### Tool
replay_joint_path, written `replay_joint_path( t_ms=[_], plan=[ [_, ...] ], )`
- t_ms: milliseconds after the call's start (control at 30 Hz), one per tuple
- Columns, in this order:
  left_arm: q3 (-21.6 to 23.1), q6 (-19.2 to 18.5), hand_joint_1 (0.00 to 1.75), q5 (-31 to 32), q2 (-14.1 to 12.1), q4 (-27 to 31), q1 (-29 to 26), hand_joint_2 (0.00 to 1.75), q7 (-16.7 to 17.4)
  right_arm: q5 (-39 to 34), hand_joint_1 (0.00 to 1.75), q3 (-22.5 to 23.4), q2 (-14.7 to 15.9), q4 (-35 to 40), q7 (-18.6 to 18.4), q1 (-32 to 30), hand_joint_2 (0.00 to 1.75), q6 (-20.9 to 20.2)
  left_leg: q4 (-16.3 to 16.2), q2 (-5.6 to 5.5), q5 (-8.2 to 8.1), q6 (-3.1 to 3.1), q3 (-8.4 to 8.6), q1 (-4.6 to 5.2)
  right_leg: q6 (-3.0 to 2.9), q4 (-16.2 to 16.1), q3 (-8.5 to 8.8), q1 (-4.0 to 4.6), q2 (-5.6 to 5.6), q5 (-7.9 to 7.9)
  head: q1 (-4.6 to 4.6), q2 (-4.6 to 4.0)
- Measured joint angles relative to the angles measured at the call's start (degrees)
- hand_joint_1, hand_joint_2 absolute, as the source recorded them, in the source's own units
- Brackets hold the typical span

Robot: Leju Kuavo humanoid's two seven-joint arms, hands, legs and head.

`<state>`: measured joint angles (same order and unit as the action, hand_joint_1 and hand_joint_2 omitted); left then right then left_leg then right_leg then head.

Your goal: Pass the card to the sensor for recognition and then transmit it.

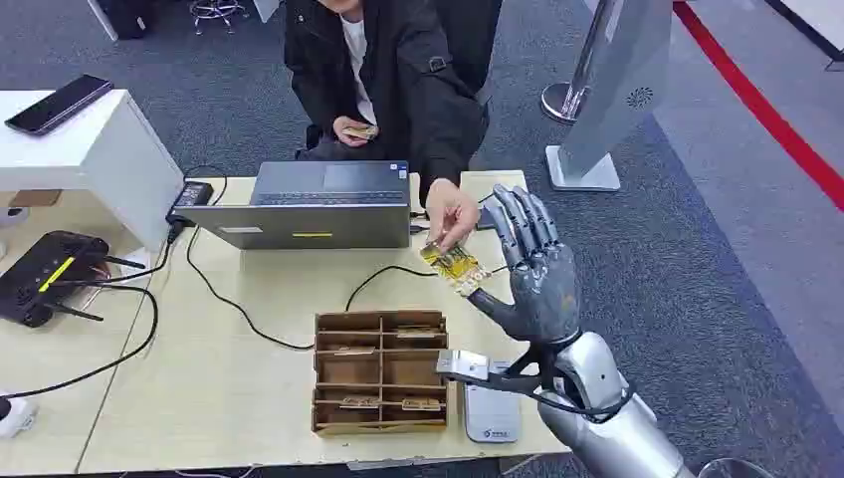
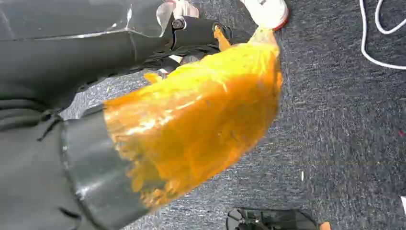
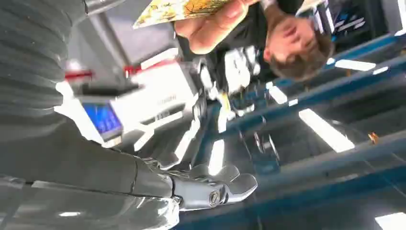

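A person's hand (image 1: 450, 214) pinches a yellow card (image 1: 455, 267) above the table, and that card (image 3: 179, 9) is at the picture's edge in the right wrist view. My right hand (image 1: 532, 269) is raised upright just right of it, fingers (image 3: 210, 189) spread, holding nothing; its thumb lies close under the card's near end, and I cannot tell whether they touch. The white card sensor (image 1: 491, 413) lies flat on the table under my right wrist. My left hand (image 2: 191, 33) hangs over grey carpet, partly wrapped in orange film; its fingers are unclear.
A cardboard divider box (image 1: 378, 373) with a few cards stands left of the sensor. Behind it are a grey laptop (image 1: 309, 209), black cables and a black router (image 1: 50, 274). The person sits behind the table (image 1: 229, 398). A white stand (image 1: 597, 100) is at the back right.
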<state>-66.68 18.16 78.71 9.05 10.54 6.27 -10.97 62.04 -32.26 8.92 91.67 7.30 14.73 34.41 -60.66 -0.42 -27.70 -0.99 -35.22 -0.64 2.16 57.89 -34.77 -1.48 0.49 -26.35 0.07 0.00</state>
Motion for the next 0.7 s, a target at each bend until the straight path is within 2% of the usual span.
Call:
replay_joint_path(
  t_ms=[133, 333, 367, 400, 433, 700],
  plan=[
    [0.17, 0.00, 0.00, 0.00, 0.07, 0.00, 0.00, 0.00, 0.07, 4.38, 0.00, 0.35, 0.00, -0.39, -1.85, -0.25, 1.75, 1.53, 0.00, 0.00, 0.00, 0.00, 0.01, 0.00, 0.00, 0.00, 0.00, 0.00, 0.00, 0.00, 0.00, 0.00],
    [0.57, 0.00, 0.00, -0.04, 0.07, 0.00, -0.01, 0.00, 0.13, 6.92, 0.00, 0.59, 0.00, -0.44, -2.82, -0.66, 1.75, 1.75, 0.00, 0.01, 0.00, 0.00, 0.01, 0.00, 0.00, 0.00, 0.00, 0.00, 0.01, 0.00, 0.00, 0.00],
    [0.59, 0.00, 0.00, -0.04, 0.07, 0.00, -0.01, 0.00, 0.13, 7.07, 0.14, 0.63, 0.00, -0.44, -2.95, -0.76, 1.75, 1.79, 0.00, 0.01, 0.00, 0.00, 0.01, 0.00, 0.00, 0.00, 0.00, 0.00, 0.01, 0.00, 0.00, 0.00],
    [0.61, 0.00, 0.00, -0.07, 0.07, 0.00, -0.02, 0.00, 0.13, 7.18, 1.54, 0.68, 0.00, -0.44, -2.97, -0.84, 1.75, 1.81, 0.00, 0.01, 0.00, 0.00, 0.01, 0.00, 0.00, 0.00, 0.00, 0.00, 0.01, 0.00, 0.00, 0.00],
    [0.66, 0.00, 0.00, -0.11, 0.07, 0.00, -0.02, 0.00, 0.13, 7.20, 1.75, 0.74, 0.00, -0.44, -2.97, -0.89, 1.75, 1.81, 0.00, 0.01, 0.00, 0.00, 0.01, 0.00, 0.00, 0.00, 0.00, 0.00, 0.01, 0.00, 0.00, 0.00],
    [0.94, 0.07, 0.00, -0.28, 0.04, 0.00, -0.03, 0.00, 0.13, 7.27, 1.75, 0.85, 0.02, -0.44, -2.97, -0.97, 1.75, 1.88, 0.00, 0.01, 0.00, 0.00, 0.01, 0.00, 0.00, 0.00, 0.00, 0.00, 0.01, 0.00, 0.00, 0.00]
  ],
)
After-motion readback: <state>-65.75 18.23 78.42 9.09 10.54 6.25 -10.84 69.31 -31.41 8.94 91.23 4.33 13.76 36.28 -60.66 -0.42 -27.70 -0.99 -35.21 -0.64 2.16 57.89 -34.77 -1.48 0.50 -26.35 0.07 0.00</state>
